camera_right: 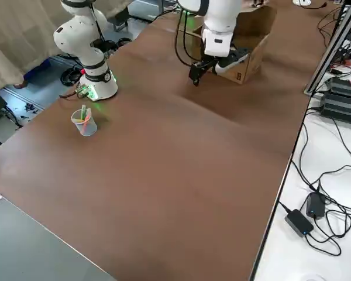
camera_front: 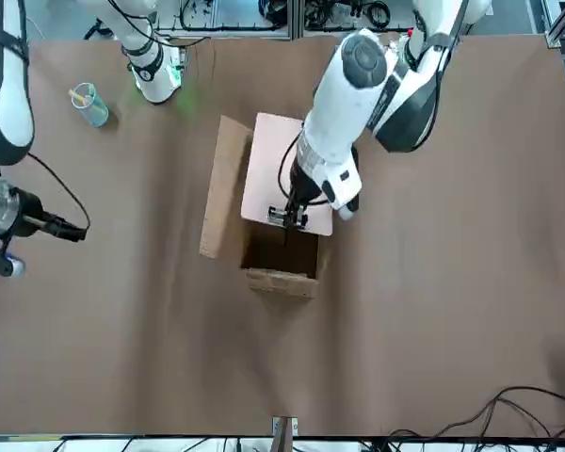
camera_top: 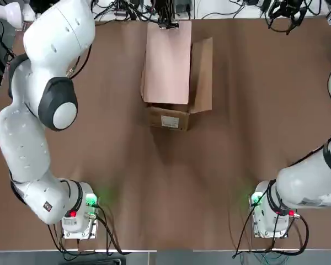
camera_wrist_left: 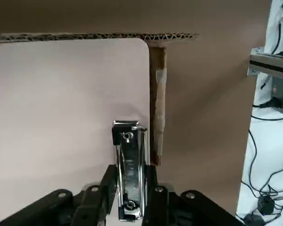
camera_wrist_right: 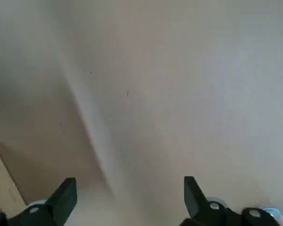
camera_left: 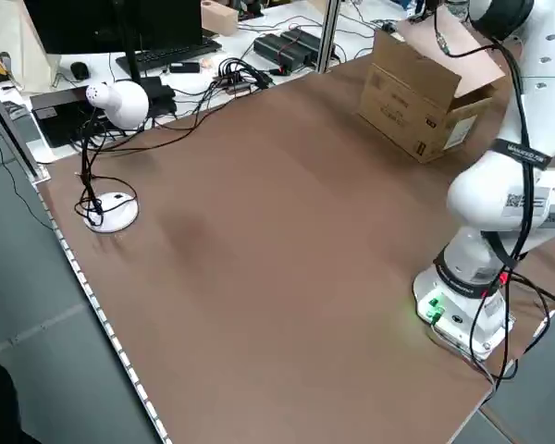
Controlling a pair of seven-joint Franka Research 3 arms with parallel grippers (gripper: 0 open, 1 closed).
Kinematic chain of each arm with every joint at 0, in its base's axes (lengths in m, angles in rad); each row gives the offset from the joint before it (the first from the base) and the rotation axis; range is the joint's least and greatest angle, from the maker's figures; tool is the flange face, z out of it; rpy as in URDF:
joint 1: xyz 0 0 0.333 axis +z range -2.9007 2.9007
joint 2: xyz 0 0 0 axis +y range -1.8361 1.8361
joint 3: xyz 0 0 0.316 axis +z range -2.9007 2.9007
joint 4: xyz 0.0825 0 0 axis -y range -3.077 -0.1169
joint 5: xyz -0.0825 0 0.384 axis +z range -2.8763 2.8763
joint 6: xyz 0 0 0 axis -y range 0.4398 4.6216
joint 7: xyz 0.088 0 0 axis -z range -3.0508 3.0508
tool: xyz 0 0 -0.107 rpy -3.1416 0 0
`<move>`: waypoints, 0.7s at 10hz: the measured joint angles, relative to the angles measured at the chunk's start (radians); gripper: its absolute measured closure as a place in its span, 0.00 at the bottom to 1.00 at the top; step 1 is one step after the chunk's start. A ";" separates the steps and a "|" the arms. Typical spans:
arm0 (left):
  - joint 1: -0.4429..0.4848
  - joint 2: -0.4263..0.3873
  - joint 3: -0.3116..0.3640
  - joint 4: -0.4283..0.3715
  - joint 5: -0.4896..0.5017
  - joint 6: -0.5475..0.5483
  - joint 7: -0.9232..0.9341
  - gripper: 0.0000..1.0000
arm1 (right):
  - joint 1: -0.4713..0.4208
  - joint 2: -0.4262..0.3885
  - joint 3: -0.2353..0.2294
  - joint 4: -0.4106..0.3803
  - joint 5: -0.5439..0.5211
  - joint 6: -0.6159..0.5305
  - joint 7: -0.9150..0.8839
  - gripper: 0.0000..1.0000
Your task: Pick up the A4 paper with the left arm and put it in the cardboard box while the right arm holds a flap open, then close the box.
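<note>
From overhead, the pinkish sheet (camera_top: 168, 66) extends toward six o'clock from the left pincer (camera_wrist_left: 130, 172), clamped on its metal clip (camera_wrist_left: 130, 174); the wide-open right pincer (camera_wrist_right: 130, 181) is at three o'clock.

On the brown bench (camera_right: 134, 187), near its edge, stands a clear cup (camera_right: 83, 121) with pens in it, while beyond the opposite edge a white desk (camera_left: 259, 51) bears a monitor (camera_left: 116, 32), a keyboard (camera_left: 168, 55), a mouse (camera_left: 80, 70), black boxes (camera_left: 287, 51) and tangled cables (camera_right: 333, 205).
</note>
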 joint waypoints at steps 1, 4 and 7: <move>-0.001 0.013 0.000 0.000 0.004 0.013 0.001 0.70 | 0.011 -0.033 0.001 -0.060 0.000 0.003 0.000 0.00; -0.010 0.043 0.000 0.000 0.023 0.052 0.002 0.70 | 0.046 -0.072 0.001 -0.174 0.016 0.009 0.017 0.00; -0.018 0.067 0.000 0.000 0.045 0.074 0.004 0.70 | 0.114 -0.073 0.004 -0.200 0.028 0.013 0.111 0.00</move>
